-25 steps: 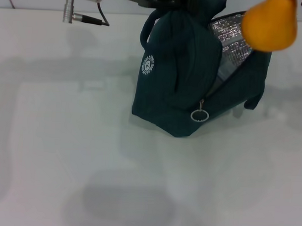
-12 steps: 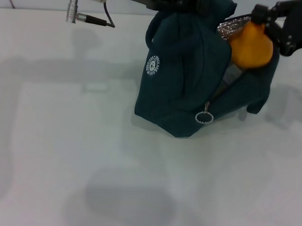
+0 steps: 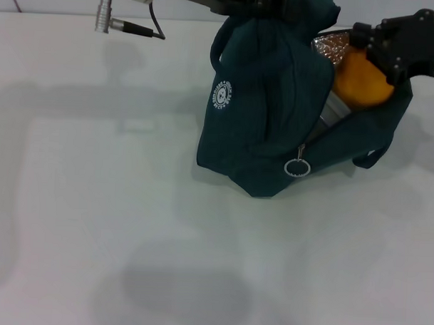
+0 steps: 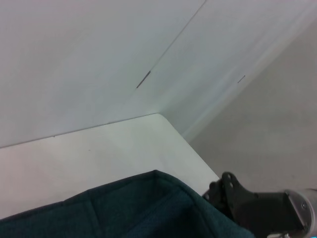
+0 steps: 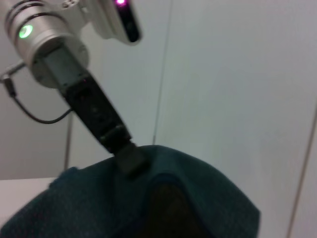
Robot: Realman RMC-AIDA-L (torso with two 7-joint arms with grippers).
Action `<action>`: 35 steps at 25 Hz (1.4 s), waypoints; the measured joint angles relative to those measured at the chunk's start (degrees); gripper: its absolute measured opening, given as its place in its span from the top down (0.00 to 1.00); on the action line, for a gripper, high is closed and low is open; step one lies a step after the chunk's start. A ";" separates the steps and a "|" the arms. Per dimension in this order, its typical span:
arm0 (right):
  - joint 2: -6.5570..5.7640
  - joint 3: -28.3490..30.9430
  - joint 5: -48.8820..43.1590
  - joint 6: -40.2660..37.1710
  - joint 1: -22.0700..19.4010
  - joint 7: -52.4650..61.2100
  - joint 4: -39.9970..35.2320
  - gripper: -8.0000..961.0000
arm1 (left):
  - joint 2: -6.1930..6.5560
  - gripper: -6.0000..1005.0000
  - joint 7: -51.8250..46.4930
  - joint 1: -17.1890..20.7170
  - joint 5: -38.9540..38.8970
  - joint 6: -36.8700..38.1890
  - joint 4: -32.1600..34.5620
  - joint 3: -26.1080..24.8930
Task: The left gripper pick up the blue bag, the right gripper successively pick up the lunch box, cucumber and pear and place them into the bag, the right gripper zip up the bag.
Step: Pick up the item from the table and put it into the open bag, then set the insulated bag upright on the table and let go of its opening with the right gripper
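Looks like a bare lab or test room: plain white tabletop (image 3: pixel 94 201) with nothing homely on it, blank white wall panels (image 4: pixel 74 59) with thin seams behind, and a robot arm (image 5: pixel 54 54) with a glowing green ring and trailing cable.

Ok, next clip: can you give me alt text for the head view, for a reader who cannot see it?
The right gripper holds the pear in the open mouth of the blue bag, against its silver lining. The left gripper grips the bag's top at the upper edge of the view, holding it upright on a white table. A ring zip pull hangs at the front.
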 joint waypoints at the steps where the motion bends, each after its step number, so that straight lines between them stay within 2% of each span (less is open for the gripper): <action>1: 0.01 0.10 0.01 0.38 -0.06 0.41 -0.20 0.96 | 0.01 0.96 0.02 -0.02 0.00 0.00 -0.07 0.01; 8: 0.42 -0.41 -0.07 5.46 0.10 4.25 -1.63 0.92 | 0.03 0.96 0.04 -0.11 0.00 0.02 -0.19 0.14; 16: 0.35 0.14 1.10 1.12 -1.28 11.37 -7.67 0.84 | 0.26 0.96 0.52 -0.17 0.00 0.27 -1.31 -0.11; 20: 0.53 0.47 2.57 2.09 -3.83 12.80 -10.26 0.72 | 0.29 0.96 1.01 -0.24 0.00 0.26 -1.78 -0.19; 24: 0.33 0.72 2.20 5.52 -4.61 15.31 -8.08 0.54 | 0.38 0.96 1.05 -0.26 0.00 0.17 -1.79 -0.21; 30: 0.13 0.45 1.99 9.03 -4.15 17.88 -2.58 0.38 | 0.38 0.96 1.05 -0.27 0.00 0.11 -1.98 -0.22; 35: 0.43 0.15 -1.96 11.38 -1.12 21.30 2.63 0.38 | 0.37 0.96 1.00 -0.44 0.00 0.07 -2.05 -0.21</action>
